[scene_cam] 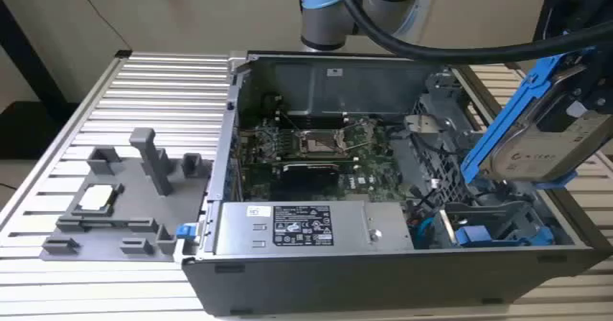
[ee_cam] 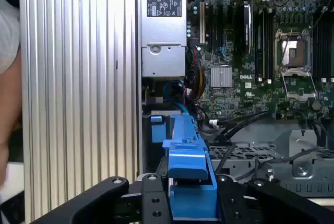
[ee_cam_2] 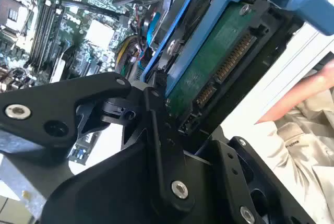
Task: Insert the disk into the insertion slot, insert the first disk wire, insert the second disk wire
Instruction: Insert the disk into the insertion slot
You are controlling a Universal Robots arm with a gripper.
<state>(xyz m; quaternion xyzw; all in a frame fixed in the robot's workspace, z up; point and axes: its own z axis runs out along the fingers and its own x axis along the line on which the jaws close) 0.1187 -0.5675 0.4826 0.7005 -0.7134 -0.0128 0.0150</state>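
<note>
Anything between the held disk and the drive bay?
No solid block visible. The silver-grey disk in its blue carrier frame hangs tilted above the grey metal drive bay; loose black cables lie beside its opening.

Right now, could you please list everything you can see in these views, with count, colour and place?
disk: one, silver-grey in a blue carrier, held tilted above the case's end at the exterior view's right.
computer case: one, dark grey, open, on the table.
motherboard: one, green, inside the case.
power-supply box: one, silver, labelled, along the case's near wall.
fixture: one, grey, on the table at the exterior view's left.
table: one, ribbed silver.
person's arm: one, beside the disk in the second wrist view.
robot arm: one, silver and blue, behind the case.
gripper: one, black, shut on the disk's carrier.
</note>
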